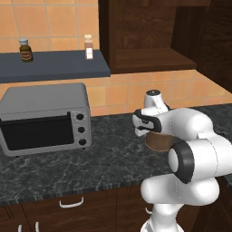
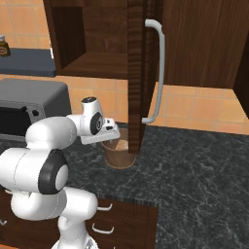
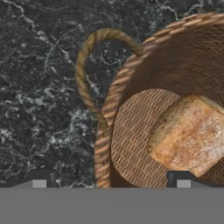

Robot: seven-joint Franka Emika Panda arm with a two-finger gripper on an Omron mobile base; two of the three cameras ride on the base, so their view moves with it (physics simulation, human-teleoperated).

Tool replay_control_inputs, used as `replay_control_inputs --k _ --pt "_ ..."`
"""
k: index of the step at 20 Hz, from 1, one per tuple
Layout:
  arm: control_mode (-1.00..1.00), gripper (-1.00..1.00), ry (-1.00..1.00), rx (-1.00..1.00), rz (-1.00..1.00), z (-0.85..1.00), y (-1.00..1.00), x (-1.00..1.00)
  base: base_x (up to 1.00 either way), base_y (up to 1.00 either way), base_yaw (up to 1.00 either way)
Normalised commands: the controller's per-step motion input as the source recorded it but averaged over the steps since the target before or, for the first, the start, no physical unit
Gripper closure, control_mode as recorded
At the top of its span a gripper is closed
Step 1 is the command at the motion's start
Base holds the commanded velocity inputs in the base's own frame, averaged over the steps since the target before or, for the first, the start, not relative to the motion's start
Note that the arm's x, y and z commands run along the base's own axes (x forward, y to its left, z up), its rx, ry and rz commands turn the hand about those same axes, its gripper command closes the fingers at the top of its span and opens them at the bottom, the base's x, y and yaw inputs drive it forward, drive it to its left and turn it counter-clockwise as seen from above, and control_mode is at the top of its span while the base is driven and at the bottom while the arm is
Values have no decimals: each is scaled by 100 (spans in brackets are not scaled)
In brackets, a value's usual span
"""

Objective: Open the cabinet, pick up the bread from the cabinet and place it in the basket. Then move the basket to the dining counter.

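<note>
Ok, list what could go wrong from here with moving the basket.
1. The open gripper straddles the basket wall beside its loop handle; a pinch on that thin wall may let the basket tilt and tip the bread out.
2. The open cabinet door hangs right beside the basket; lifting straight up or swinging right could knock it.
3. The toaster oven stands to the left, limiting a swing that way.

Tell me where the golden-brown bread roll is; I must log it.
The golden-brown bread roll lies inside the round woven brown basket on the black marbled worktop.
</note>
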Motion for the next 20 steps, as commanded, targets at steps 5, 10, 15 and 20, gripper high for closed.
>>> replay_control_inputs --k 5,10,15,20 --pt "-100 -100 0 0 0 -44 -8 2 0 0 0" --pt "-100 100 0 0 3 -21 0 0 0 0 0" --pt "-100 100 0 0 3 -16 0 0 0 0 0" --pt "-100 100 -1 -1 1 -6 0 0 0 0 0"
